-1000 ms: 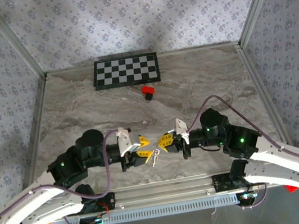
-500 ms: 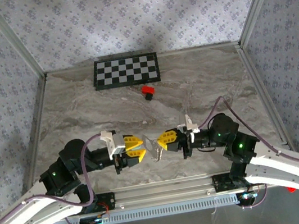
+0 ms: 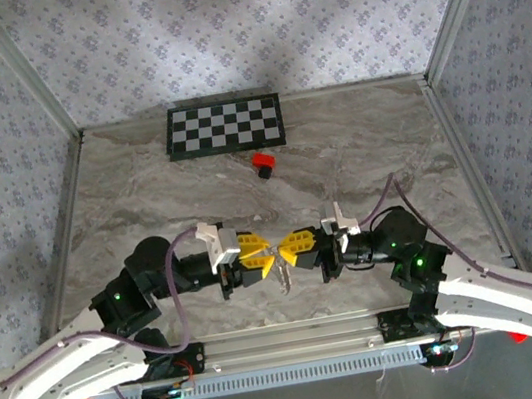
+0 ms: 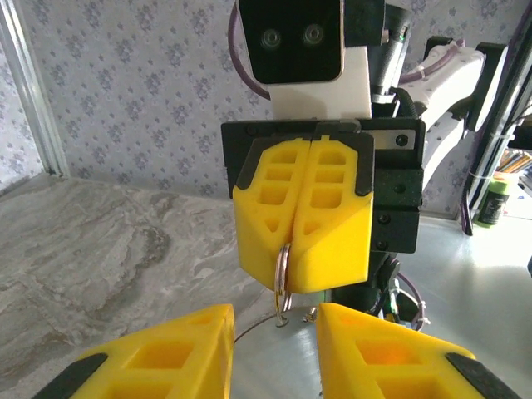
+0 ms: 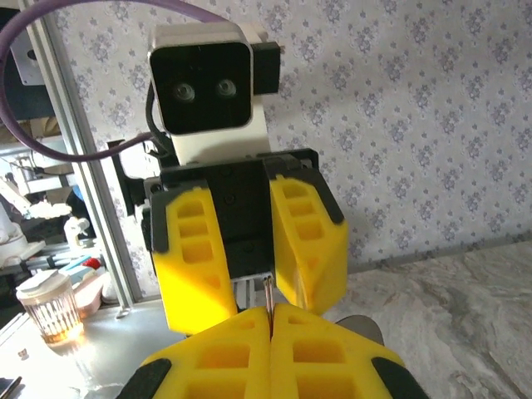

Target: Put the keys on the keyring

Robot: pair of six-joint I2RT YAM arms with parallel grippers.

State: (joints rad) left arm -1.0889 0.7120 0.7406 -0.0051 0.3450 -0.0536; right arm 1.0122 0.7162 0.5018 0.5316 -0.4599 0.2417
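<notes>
Left wrist view puts the left gripper (image 4: 274,322) at the bottom edge, its yellow fingers standing apart with a clear gap and nothing between them. Straight across, the right gripper (image 4: 298,266) is pressed fully together, pinching the keyring (image 4: 283,271), a thin metal loop that hangs from the seam of its pads with its lower end just above the left fingers' gap. In the right wrist view a sliver of metal pokes up from the closed seam, edge-on to the camera. From above, the two grippers meet tip to tip over the near part of the marble table (image 3: 144,193), and a silvery piece (image 3: 282,274) dangles just below them. It is probably the key, but no mint-green head can be made out, so its exact place stays uncertain. To do this step well, the left fingers should probably close slowly on the free lower part of the loop. The right grip should stay firm so the ring does not twist. A faint curved wire near the loop's bottom in the left wrist view is too thin to identify. Farther back lie a red block (image 3: 262,163) and a checkerboard (image 3: 224,126), well apart from the work.
</notes>
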